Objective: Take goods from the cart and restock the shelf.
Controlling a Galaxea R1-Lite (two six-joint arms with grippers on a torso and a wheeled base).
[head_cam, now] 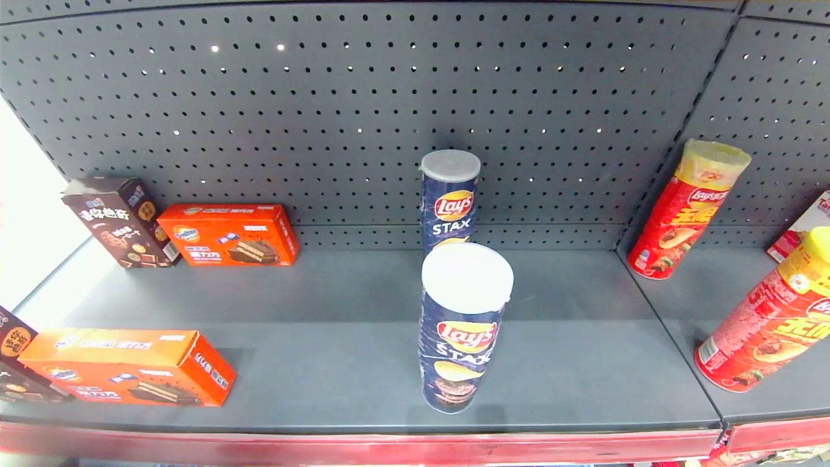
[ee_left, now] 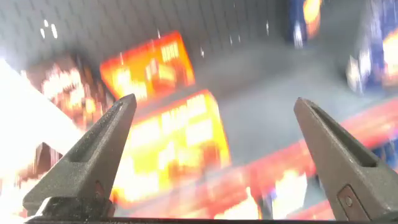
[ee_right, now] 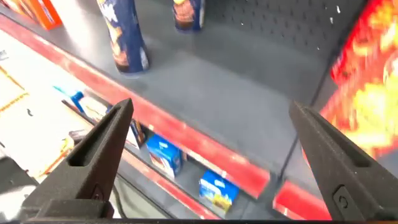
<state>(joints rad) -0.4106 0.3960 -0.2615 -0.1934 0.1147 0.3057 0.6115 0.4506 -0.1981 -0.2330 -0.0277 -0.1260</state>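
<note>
My left gripper (ee_left: 214,101) and right gripper (ee_right: 211,106) are spread, empty; I fear a careless reach could topple the front blue chip can (head_cam: 462,324).

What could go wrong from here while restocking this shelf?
1. The front blue can stands tall near the front edge of the shelf; an arm brushing it might tip it off.
2. It lines up with the rear blue can, so one falling back may topple both.

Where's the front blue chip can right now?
In the head view, the front blue chip can stands upright mid-shelf near the red front edge, in front of the second blue can by the pegboard.
</note>
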